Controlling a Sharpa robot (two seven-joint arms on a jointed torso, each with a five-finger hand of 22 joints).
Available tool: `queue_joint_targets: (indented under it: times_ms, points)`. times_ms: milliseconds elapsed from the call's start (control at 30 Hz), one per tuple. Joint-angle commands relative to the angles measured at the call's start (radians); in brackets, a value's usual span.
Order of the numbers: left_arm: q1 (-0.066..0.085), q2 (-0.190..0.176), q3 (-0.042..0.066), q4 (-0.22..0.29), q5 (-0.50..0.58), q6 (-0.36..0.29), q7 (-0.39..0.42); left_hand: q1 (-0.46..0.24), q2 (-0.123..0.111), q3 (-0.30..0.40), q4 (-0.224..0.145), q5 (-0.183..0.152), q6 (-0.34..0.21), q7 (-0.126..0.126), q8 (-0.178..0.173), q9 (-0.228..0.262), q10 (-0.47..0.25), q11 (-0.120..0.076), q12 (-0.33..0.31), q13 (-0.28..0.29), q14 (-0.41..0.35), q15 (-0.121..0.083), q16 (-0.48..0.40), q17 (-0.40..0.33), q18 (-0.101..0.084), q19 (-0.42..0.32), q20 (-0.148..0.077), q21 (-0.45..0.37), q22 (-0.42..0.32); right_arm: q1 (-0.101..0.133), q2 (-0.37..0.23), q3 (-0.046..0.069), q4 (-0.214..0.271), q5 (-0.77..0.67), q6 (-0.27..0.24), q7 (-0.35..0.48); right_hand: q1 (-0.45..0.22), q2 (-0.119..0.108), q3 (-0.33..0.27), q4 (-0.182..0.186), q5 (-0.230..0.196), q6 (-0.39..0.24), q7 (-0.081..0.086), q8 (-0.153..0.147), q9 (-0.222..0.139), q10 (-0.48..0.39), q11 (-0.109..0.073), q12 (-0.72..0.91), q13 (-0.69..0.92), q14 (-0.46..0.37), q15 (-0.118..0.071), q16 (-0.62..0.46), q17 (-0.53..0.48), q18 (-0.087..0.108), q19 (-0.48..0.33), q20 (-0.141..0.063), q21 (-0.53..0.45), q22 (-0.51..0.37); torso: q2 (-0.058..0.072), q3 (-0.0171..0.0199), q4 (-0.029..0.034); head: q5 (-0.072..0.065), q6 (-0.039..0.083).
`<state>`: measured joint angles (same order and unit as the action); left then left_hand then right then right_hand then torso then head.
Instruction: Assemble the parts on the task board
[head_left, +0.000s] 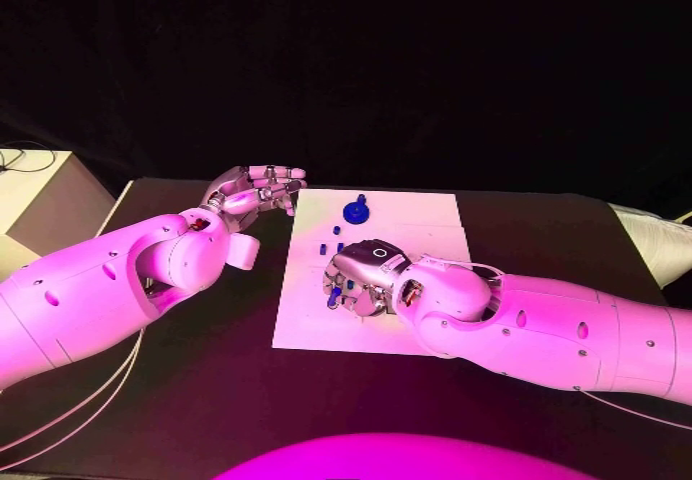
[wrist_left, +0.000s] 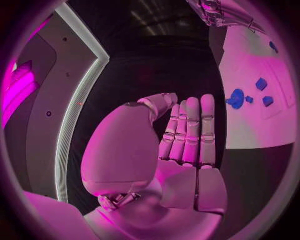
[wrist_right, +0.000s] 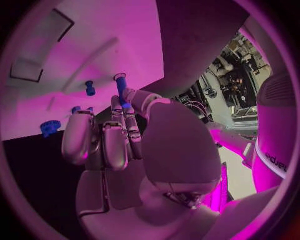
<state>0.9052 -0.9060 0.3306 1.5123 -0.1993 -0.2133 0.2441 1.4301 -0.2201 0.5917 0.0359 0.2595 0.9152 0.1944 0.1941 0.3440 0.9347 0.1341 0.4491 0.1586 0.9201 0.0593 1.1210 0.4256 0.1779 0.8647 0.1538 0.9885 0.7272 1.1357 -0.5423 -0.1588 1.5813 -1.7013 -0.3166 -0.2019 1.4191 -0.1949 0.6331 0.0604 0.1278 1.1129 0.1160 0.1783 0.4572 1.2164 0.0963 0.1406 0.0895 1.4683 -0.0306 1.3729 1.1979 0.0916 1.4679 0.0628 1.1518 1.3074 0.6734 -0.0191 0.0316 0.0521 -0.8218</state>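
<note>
Right hand fingers pinch blue peg over task board; left hand fingers straight, together, empty.

Bare task board beyond the blue parts; right robot hand over them.

Left hand empty, fingers straight together; right hand fingers pinching.

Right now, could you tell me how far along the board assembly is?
Early. The right hand pinches a blue peg over the task board. The blue gear and small blue parts lie loose on it. The left hand holds nothing beside the board.
</note>
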Motion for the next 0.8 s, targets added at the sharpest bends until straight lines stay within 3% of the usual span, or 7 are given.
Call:
queue_joint_targets:
  times_ms: [33,667,800]
  points:
    - [0.0,0.001,0.001,0.003,0.005,0.016,0.004,0.003,0.003,-0.005,0.001,0.002,0.004,0.002,0.005,-0.001,-0.005,0.001,0.004,-0.002,-0.006,0.003,-0.006,-0.001,0.008,0.006,-0.001,-0.006,-0.001,-0.003,0.003,-0.001,-0.002,-0.022,0.022,-0.004,0.003,0.017,0.0,-0.005,0.006,0.003,0.0,0.004,0.002,0.058,-0.051,0.004,0.016,0.036,-0.006,0.004,0.0,-0.012,0.029,-0.005,-0.006,0.019,0.0,0.0003,0.0009,0.001,-0.002]
    - [0.0,-0.002,0.001,0.006,0.005,0.016,0.003,0.003,0.003,-0.005,0.001,0.002,0.004,0.002,0.005,-0.001,-0.005,0.001,0.004,-0.002,-0.006,0.003,-0.006,-0.001,0.008,0.006,-0.001,-0.006,-0.001,-0.011,0.017,-0.007,-0.025,-0.044,0.058,-0.021,0.0,0.016,0.002,-0.008,0.008,0.002,0.001,0.004,0.003,0.059,-0.05,0.001,0.017,0.036,-0.006,0.002,-0.004,-0.012,0.028,-0.005,-0.009,0.018,-0.001,-0.0005,0.0006,-0.001,-0.009]
    - [0.0,-0.003,0.001,0.006,0.005,0.016,0.003,0.003,0.003,-0.005,0.001,0.002,0.004,0.002,0.005,-0.001,-0.005,0.001,0.004,-0.002,-0.006,0.003,-0.006,-0.001,0.008,0.006,-0.001,-0.006,-0.001,-0.013,0.024,-0.01,-0.035,-0.039,0.054,-0.012,-0.023,0.005,0.002,-0.012,0.012,-0.027,0.011,-0.009,0.002,0.034,-0.04,-0.021,0.015,0.034,0.002,0.0,-0.009,-0.011,0.024,-0.001,-0.018,0.015,-0.001,-0.001,0.0011,0.0,-0.01]
